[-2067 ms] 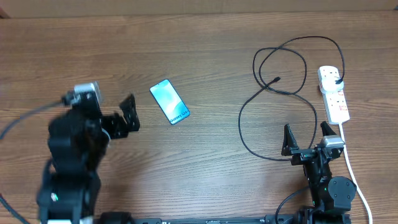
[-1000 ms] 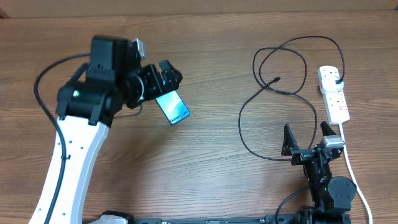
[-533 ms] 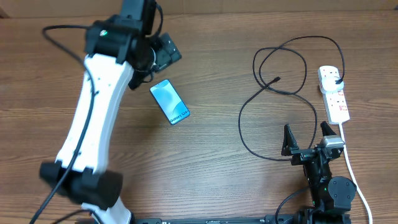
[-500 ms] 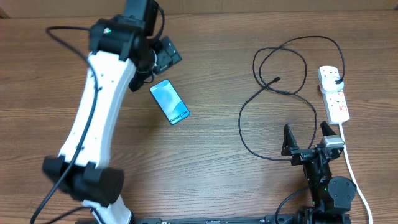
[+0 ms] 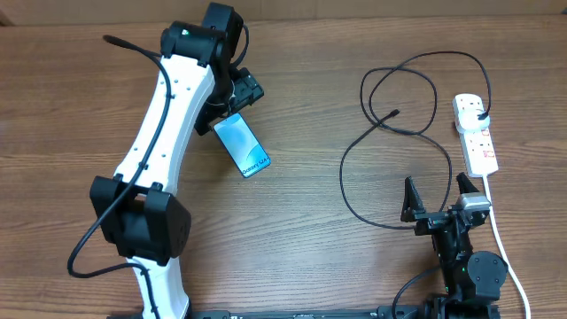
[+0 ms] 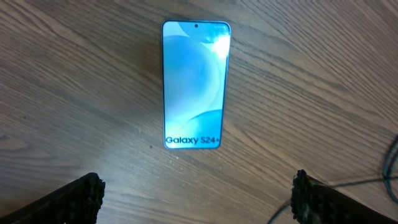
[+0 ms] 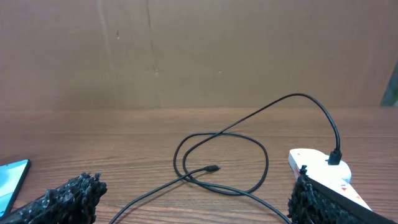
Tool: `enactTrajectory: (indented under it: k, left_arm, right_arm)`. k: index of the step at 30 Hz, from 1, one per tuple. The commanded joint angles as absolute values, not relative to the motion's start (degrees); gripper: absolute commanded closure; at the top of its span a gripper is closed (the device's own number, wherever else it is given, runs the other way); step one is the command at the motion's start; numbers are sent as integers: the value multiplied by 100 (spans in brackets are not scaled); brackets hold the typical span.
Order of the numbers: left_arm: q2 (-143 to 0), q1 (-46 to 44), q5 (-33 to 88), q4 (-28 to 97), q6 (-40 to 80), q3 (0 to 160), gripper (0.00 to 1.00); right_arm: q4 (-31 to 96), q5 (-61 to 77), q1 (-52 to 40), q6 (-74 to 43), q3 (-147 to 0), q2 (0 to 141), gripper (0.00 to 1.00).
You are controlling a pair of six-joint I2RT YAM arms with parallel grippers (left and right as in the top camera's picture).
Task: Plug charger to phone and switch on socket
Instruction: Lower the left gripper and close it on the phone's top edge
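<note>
Nearby, charger (image 5: 343, 177) loops between phone (image 5: 242, 146) and socket (image 5: 476, 133); plug (image 5: 480, 114) seemingly seated

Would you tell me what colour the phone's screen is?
The phone screen is light blue with dark lettering, clearest from the left wrist.

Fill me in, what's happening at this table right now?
The left hand hovers open by the phone, which lies screen up on the table, untouched. The right hand sits open near the front edge, holding nothing. The charger is plugged into the socket, but its connector tip lies loose on the table, well away from the phone.
</note>
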State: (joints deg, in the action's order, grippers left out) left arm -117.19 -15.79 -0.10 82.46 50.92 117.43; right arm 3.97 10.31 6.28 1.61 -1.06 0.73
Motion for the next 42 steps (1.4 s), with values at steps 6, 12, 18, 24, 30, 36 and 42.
enactTrajectory:
  k: [6,12,18,24,30,36,42]
  left_arm:
    - [-12608,-1658,-248,8128,4838,11714,0]
    - [-13148,-1653,54,7848,4558,11714,0]
    - [-13489,-1651,139,7769,4438,11710,0]
    - [-13627,-1656,69,7749,4178,11701,0]
    - [-13826,-1658,62,7730,4178,11699,0]
    - [-13998,-1656,64,7754,4178,11673,0]
    - [-14038,-1653,64,7795,4178,11671,0]
  right_arm:
    - [362,1059,607,198,-45,16,0]
    - [364,1061,607,198,-45,16,0]
    - [364,1059,607,198,-45,16,0]
    - [364,1059,607,198,-45,16,0]
    - [362,1061,607,198,-45,16,0]
    - [364,1061,607,198,-45,16,0]
    - [364,1059,607,198,-45,16,0]
